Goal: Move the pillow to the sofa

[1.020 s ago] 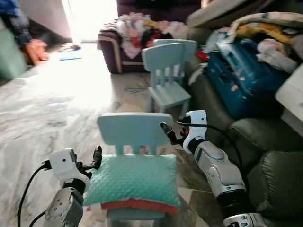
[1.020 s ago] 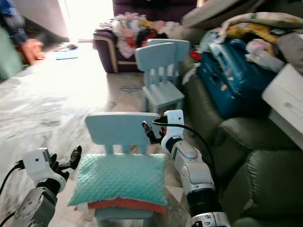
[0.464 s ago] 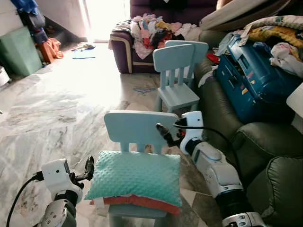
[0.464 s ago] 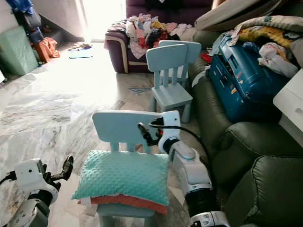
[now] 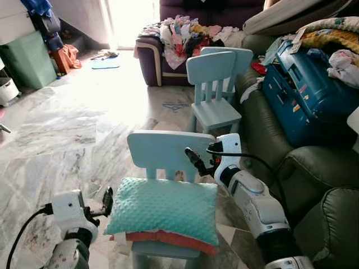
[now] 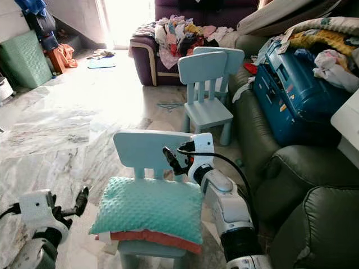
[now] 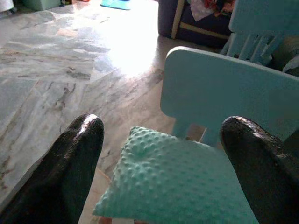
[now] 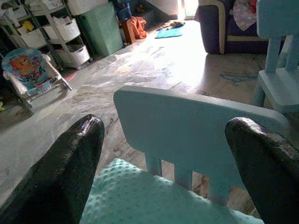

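Note:
A teal dotted pillow [image 5: 162, 208] with an orange underside lies on the seat of a small light-blue chair [image 5: 168, 152]. My left gripper [image 5: 107, 200] hovers open just off the pillow's left edge. In the left wrist view its black fingers [image 7: 77, 154] stand wide apart, with the pillow [image 7: 180, 184] between and beyond them. My right gripper [image 5: 194, 159] is open at the right end of the chair's backrest, above the pillow's back right corner. Its fingers [image 8: 70, 163] frame the backrest [image 8: 196, 126]. The dark green sofa [image 5: 317, 171] stands at the right.
A blue suitcase [image 5: 300, 92] and heaped clothes and bedding [image 5: 331, 39] lie on the sofa's far part. A second light-blue chair [image 5: 213, 84] stands beyond the first. Behind it a purple sofa [image 5: 148, 53] holds laundry. Marble floor [image 5: 67, 129] lies open to the left, with a green bin [image 5: 25, 59] beyond.
The camera has shifted and the picture has sharpened. My left arm sits a little lower beside the pillow. The right gripper stays by the backrest, and the pillow has not moved.

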Tool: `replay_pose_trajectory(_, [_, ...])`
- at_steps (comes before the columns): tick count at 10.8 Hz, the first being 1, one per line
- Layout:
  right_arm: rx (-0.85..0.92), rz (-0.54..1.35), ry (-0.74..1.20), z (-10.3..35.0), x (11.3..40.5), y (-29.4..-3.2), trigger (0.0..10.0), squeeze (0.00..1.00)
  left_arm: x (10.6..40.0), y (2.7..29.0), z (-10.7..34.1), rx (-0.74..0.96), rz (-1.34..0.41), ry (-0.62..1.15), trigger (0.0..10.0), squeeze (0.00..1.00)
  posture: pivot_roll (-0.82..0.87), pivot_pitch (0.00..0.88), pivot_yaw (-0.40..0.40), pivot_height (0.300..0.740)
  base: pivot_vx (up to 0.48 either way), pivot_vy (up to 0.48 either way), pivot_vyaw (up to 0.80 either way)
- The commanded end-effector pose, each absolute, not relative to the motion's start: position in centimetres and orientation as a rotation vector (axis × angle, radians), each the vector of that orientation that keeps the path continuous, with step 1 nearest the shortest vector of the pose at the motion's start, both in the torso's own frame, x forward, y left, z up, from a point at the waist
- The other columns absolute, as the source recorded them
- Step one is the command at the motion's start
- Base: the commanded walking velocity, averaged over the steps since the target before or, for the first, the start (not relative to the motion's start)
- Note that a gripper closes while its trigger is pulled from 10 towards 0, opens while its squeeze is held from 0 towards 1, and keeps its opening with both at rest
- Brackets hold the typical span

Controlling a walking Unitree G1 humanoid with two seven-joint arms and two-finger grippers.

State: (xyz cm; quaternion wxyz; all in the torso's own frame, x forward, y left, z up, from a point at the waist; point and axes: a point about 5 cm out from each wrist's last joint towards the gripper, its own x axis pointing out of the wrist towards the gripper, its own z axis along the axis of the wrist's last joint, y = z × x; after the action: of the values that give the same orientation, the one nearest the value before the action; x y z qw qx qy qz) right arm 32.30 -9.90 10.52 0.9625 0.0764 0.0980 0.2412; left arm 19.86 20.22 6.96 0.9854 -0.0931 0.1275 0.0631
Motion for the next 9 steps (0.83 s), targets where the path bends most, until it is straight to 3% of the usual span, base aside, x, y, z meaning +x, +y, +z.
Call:
replay_pose_trajectory(1, [0.162,0.501,0.184,10.8,32.1,-9.8,10.0,0.0,19.9,20.2,7.6,-0.165,0.116,0.229,10.0,0.0,-0.1,0.0,0.037,0.74,0.0,0.0,0.0])
replay_pose_trajectory(9, [0.16,0.511,0.218,10.1,30.6,-10.4,10.0,0.0,18.9,19.4,7.5,-0.158,0.085,0.258,10.0,0.0,-0.1,0.05,0.052,0.74,0.0,0.0,0.0])
